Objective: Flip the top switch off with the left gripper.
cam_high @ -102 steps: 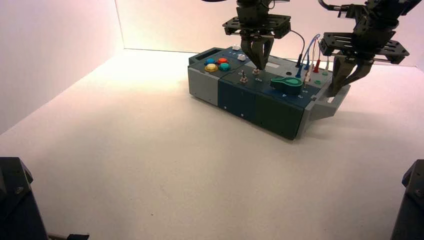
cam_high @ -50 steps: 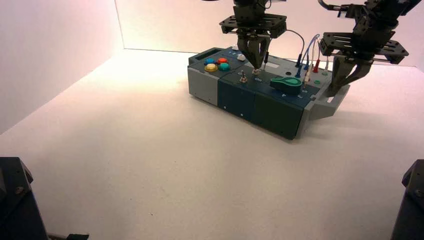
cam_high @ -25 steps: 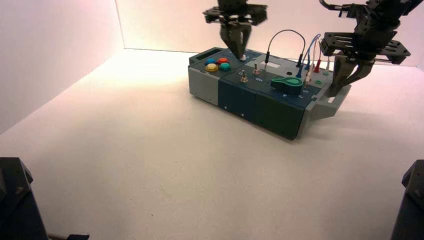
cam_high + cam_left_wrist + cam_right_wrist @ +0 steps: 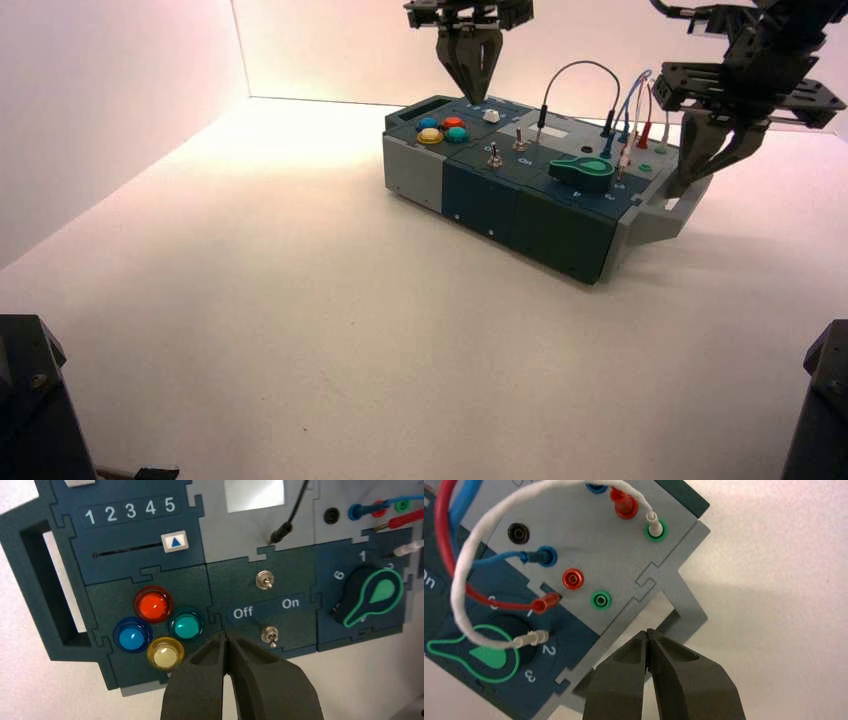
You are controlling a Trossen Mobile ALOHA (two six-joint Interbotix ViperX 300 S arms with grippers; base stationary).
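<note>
The box (image 4: 540, 195) lies aslant on the table (image 4: 300, 330), toward 1 o'clock in the high view; it has shifted slightly toward 4 o'clock since the previous frame. The right gripper (image 4: 678, 188), parked at the box's 4 o'clock end handle, has shifted toward 3 o'clock with it. The left gripper (image 4: 473, 100) is over the box's far edge, toward 11 o'clock from the switches, and has drawn slightly toward 12 o'clock. Both are narrow, fingertips together, holding nothing.

The green knob (image 4: 583, 173) sits at 4 o'clock from the top switch (image 4: 519, 143). The black wire (image 4: 580, 64) arches at 1 o'clock from it. Four buttons, blue (image 4: 427, 124), red (image 4: 453, 123), yellow (image 4: 429, 136) and green (image 4: 456, 134), lie at 9 o'clock. The near switch (image 4: 495, 158) is at 7 o'clock.

Only the left wrist view makes "Off" and "On" legible, and the white slider (image 4: 175, 541) at "5". The top switch's setting cannot be certified. Only the right wrist view plainly shows the white wire's (image 4: 489, 520) plug in a green socket (image 4: 656, 531).
</note>
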